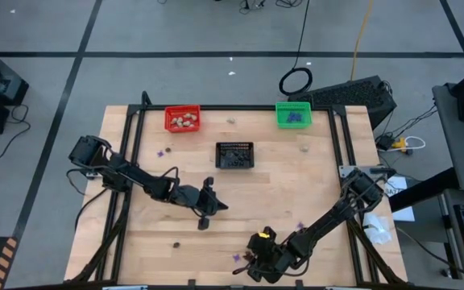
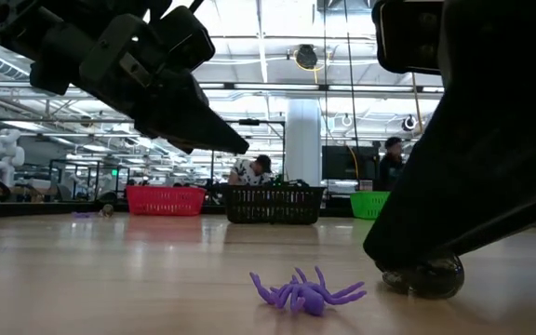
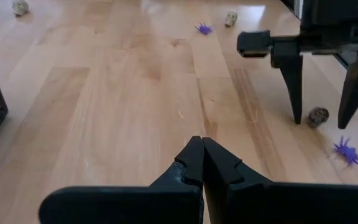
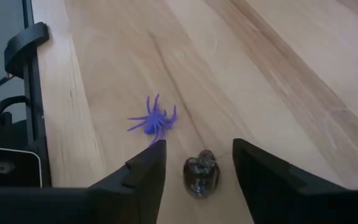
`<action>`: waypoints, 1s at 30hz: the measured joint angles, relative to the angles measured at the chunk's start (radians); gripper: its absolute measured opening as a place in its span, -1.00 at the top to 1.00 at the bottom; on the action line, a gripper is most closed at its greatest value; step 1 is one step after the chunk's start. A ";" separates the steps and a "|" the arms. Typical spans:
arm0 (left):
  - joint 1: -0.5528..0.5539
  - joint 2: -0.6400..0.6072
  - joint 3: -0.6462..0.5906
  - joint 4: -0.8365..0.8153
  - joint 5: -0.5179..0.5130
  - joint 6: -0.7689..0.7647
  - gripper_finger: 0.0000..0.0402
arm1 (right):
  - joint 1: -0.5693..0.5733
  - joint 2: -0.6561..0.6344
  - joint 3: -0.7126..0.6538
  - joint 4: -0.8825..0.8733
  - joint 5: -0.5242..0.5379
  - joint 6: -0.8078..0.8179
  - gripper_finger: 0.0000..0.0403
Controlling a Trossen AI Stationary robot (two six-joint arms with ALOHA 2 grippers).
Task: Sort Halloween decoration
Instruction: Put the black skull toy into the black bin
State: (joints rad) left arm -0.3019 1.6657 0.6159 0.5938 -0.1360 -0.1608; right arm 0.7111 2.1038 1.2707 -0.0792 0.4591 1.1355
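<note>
No legible writing anywhere.

High view: pale wood table (image 1: 296,193); right gripper (image 1: 252,262) low at the near edge, left gripper (image 1: 204,219) mid-table, fingers pressed together.

Low view: hall with ceiling lights behind; purple spider (image 2: 305,291) just beside the right fingers.

Right wrist view: fingers spread, dark trinket (image 4: 201,172) on the wood between them, unpinched; spider just beyond.

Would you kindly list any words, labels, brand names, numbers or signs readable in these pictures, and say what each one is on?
None: no readable text shows in any view.
Red basket, green basket, black basket: no labels visible.
Room behind the table in the low view: any signs there are too small to read.
</note>
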 joint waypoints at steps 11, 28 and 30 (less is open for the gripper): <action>-0.031 0.000 0.000 -0.016 -0.019 -0.009 1.00 | 0.019 0.004 0.002 -0.068 -0.002 0.000 0.47; -0.031 0.000 0.000 -0.052 -0.059 0.010 1.00 | -0.050 -0.087 -0.003 -0.238 -0.100 -0.212 0.68; -0.031 0.000 0.000 -0.063 -0.073 0.010 1.00 | -0.075 -0.110 -0.004 -0.271 -0.097 -0.252 0.68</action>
State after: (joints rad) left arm -0.3325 1.6657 0.6159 0.5306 -0.2087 -0.1509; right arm 0.6363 1.9937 1.2665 -0.3505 0.3625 0.8831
